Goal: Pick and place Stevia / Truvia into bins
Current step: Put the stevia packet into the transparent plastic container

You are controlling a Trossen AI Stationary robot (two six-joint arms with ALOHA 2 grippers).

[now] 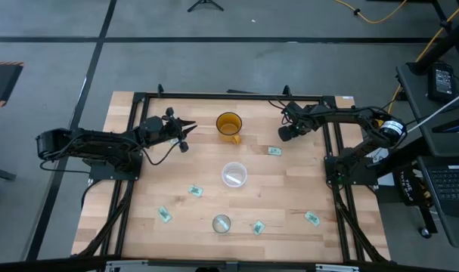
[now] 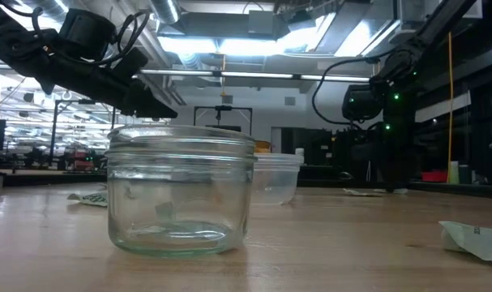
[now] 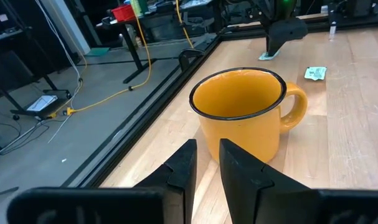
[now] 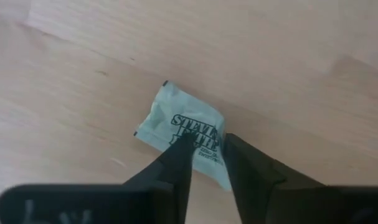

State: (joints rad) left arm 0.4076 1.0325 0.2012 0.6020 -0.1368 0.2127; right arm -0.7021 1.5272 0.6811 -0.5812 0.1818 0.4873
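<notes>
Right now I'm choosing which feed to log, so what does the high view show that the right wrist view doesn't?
Only the high view shows the left gripper beside the orange mug, the two clear bins and six scattered sachets. Only the right wrist view shows the sachet's printed lettering and crumpled paper. Both share the right gripper low over the wooden table.

Overhead view down on table (image 1: 138, 227); low view level, close behind jar (image 2: 181, 191).
</notes>
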